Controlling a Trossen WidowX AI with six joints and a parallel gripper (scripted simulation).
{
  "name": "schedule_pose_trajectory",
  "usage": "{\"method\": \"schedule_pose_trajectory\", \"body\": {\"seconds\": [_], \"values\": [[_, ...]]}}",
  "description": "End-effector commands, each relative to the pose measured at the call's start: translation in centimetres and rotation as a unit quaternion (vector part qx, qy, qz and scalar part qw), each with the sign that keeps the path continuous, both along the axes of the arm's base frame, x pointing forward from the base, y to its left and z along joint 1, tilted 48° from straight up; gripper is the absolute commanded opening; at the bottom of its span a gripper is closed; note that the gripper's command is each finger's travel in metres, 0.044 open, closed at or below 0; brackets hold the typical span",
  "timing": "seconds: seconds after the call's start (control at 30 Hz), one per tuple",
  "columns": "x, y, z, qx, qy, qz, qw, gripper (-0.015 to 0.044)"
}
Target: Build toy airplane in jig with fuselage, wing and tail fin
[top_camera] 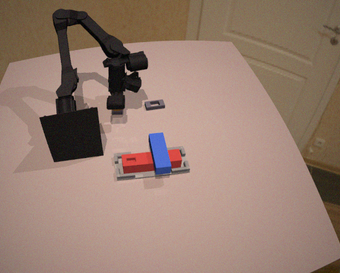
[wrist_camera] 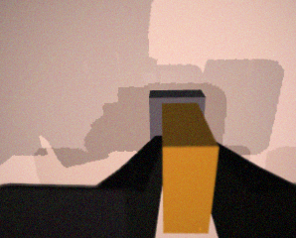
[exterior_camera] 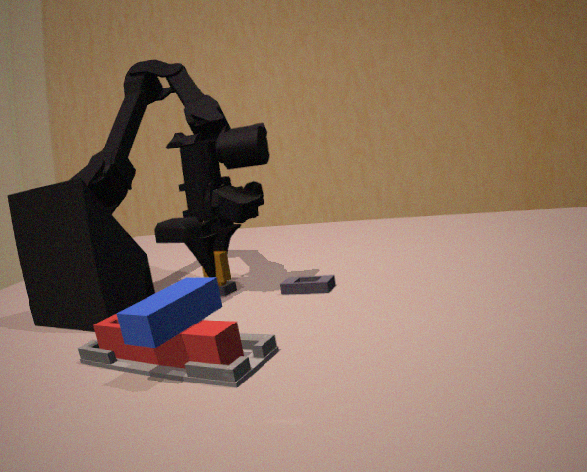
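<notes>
The orange tail fin (exterior_camera: 222, 266) (wrist_camera: 188, 188) stands upright at a small dark grey holder (top_camera: 117, 112) (exterior_camera: 228, 289) (wrist_camera: 155, 116). My gripper (exterior_camera: 216, 262) (wrist_camera: 180, 144) is shut on the fin, one finger on each side, low over the table. The fin's lower end and its tab are hidden. The red fuselage (top_camera: 137, 167) (exterior_camera: 202, 350) lies in the light grey cradle (top_camera: 125, 177) (exterior_camera: 216, 372) and looks flat. The blue wing (top_camera: 159, 149) (exterior_camera: 171, 305) lies across its top and looks down on it; its tab is hidden. The tail socket (top_camera: 131, 159) is empty.
A second grey holder (top_camera: 154, 107) (exterior_camera: 298, 289) with an empty opening lies to the right of my gripper. The arm's black base block (top_camera: 72, 135) (exterior_camera: 54, 264) stands left of the cradle and the fin.
</notes>
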State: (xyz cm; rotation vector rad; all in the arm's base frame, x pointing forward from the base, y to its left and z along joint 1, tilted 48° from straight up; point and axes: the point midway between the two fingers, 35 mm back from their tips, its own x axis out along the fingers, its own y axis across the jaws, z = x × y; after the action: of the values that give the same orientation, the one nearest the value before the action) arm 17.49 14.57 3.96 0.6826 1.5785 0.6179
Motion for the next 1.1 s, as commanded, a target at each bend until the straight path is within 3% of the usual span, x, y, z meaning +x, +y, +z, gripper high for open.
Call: {"method": "schedule_pose_trajectory", "body": {"seconds": [0.0, 1.07], "values": [[0.4, -0.5, 0.6, -0.001, -0.007, 0.003, 1.0, 0.0], [1.4, -7.8, 6.6, -0.008, -0.001, -0.006, 1.0, 0.0]]}}
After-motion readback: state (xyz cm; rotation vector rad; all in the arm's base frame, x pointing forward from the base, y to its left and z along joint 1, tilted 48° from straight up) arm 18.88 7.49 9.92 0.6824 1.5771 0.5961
